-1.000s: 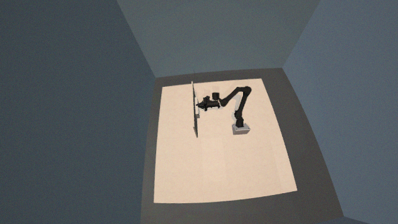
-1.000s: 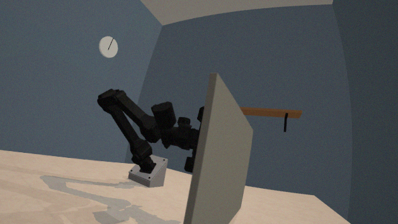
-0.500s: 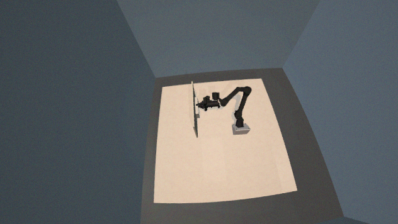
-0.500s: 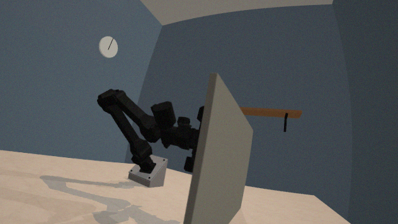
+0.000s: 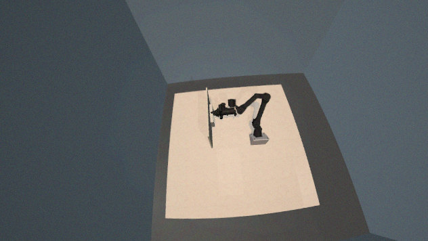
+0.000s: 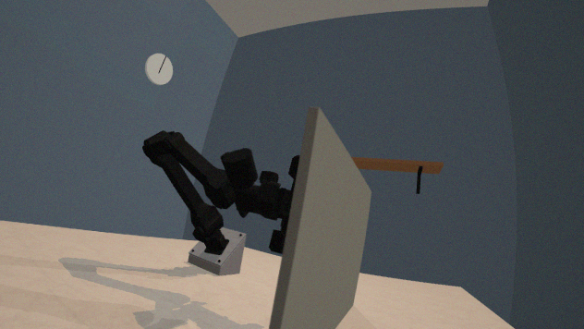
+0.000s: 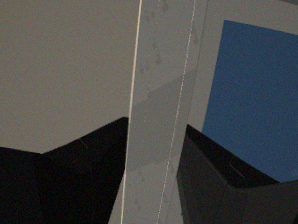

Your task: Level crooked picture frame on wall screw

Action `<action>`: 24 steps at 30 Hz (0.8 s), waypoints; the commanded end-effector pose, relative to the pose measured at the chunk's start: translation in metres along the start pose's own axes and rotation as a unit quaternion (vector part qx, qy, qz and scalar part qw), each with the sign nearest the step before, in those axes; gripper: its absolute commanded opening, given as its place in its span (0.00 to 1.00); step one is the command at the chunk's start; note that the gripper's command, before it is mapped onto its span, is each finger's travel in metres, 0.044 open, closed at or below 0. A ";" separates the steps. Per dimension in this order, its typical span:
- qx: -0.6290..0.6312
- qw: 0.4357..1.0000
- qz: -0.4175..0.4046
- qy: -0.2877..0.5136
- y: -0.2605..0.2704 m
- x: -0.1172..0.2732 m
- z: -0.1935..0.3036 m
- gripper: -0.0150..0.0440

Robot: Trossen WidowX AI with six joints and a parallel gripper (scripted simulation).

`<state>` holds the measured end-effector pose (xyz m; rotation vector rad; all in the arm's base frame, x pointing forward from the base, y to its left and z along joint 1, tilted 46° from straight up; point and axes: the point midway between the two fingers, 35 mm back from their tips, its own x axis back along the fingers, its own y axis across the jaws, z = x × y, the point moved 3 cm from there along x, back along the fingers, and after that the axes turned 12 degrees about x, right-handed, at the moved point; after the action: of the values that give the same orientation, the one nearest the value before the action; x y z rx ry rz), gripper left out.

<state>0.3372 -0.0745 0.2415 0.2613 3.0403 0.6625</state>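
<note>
In the wrist view the picture frame [image 7: 162, 55] [image 5: 212, 124] shows a pale grey side bar running up the middle, leaning slightly, with a blue picture [image 7: 255, 95] to its right. My gripper [image 7: 154, 130] [image 5: 211, 112] is shut on this side bar, one dark finger on each side. The upright grey wall panel [image 7: 60, 65] [image 5: 210, 137] [image 6: 330, 208] stands behind the frame. In the exterior view the panel hides the frame and my fingers. The screw and the notched strip are hidden. I cannot tell from these views whether the frame is level.
The arm reaches to the panel from its grey base block [image 5: 259, 139] [image 6: 231, 259] on the pale table [image 5: 237, 176] [image 6: 37, 240]. A wooden shelf [image 6: 397, 165] with a black bracket and a round clock [image 6: 154, 69] are on the room walls beyond.
</note>
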 end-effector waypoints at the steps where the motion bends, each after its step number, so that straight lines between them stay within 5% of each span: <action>1: 0.002 1.000 -0.008 -0.003 0.004 0.000 -0.004 0.25; 24: 0.002 1.000 -0.008 -0.003 0.003 0.000 -0.004 0.25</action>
<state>0.3371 -0.0760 0.2442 0.2613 3.0357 0.6603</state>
